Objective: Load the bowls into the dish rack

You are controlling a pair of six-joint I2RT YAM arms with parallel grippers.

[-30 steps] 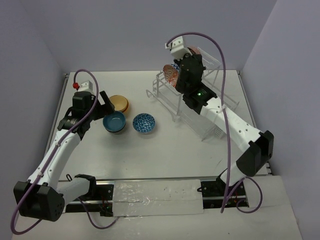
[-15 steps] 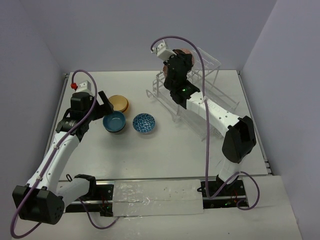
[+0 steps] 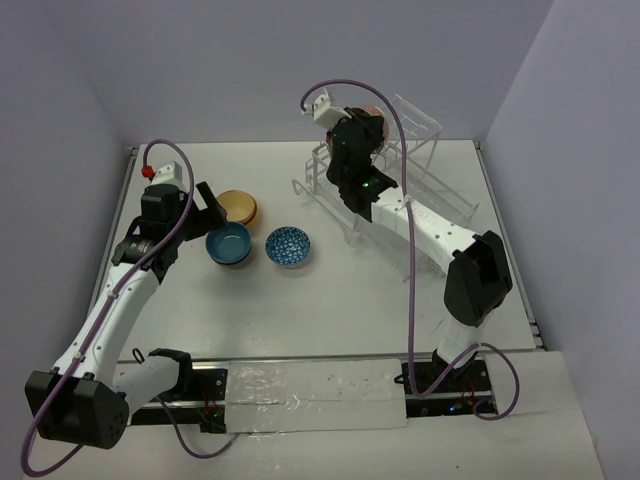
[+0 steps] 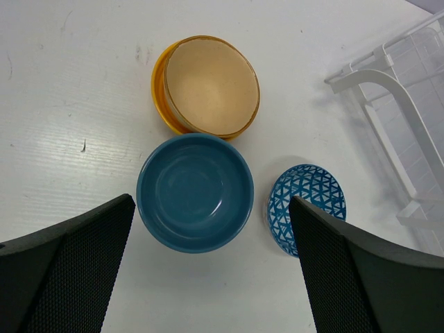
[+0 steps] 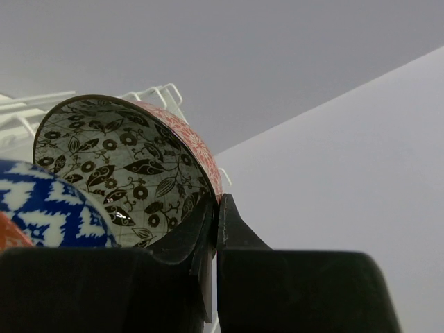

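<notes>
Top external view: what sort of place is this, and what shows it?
Probably a robot test cell: a white left arm and white right arm bolted at the edge of a white table, plain lilac walls boxing it in, and a white wire dish rack with small round bowls nearby.

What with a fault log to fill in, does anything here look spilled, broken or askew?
Nothing stands out. The blue bowl, the patterned bowl and the tan bowl nested in the yellow bowl sit upright on the table, nothing spilled or chipped. The right tool pinches the floral bowl by its rim at the rack.
</notes>
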